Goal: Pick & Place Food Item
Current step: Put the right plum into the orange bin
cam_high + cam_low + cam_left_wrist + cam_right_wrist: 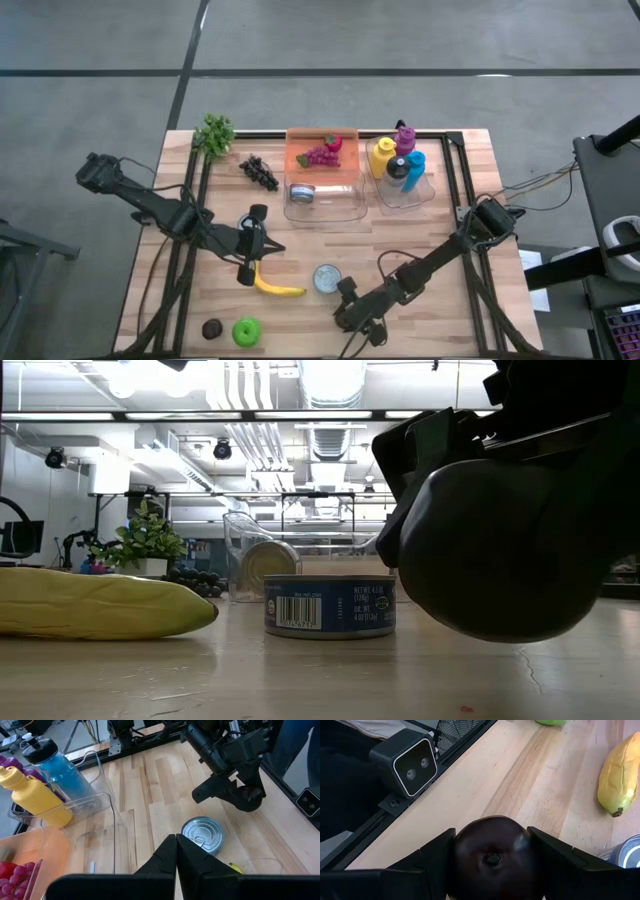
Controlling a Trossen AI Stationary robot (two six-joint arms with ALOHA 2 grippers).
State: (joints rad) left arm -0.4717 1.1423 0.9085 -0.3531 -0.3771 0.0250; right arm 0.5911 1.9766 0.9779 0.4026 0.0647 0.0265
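1. A pale wooden table [440,300] stands on a grey floor, with ceiling ducts and lights showing in the low view.
2. The right end effector [492,865] grips a dark round plum-like fruit [492,852] between its two fingers, which press its sides; it sits just beside the tin can [327,278], toward the table's near edge.
3. From that end effector the right arm [440,255] runs low and slanted away from the can, toward the table's right edge.
4. The left end effector [176,865] has its fingers closed together, holding nothing, and hangs beside the can on the opposite side, over the end of the banana [277,288].
5. The left arm [150,205] stretches away from the can toward the table's left edge.
6. Beyond the can sit an orange bin with grapes [322,156] and a clear bin with a second can [301,192].
7. Next to that bin, a container [405,195] holds bottles.
8. A green apple [246,331] and another dark fruit [211,329] lie past the banana.
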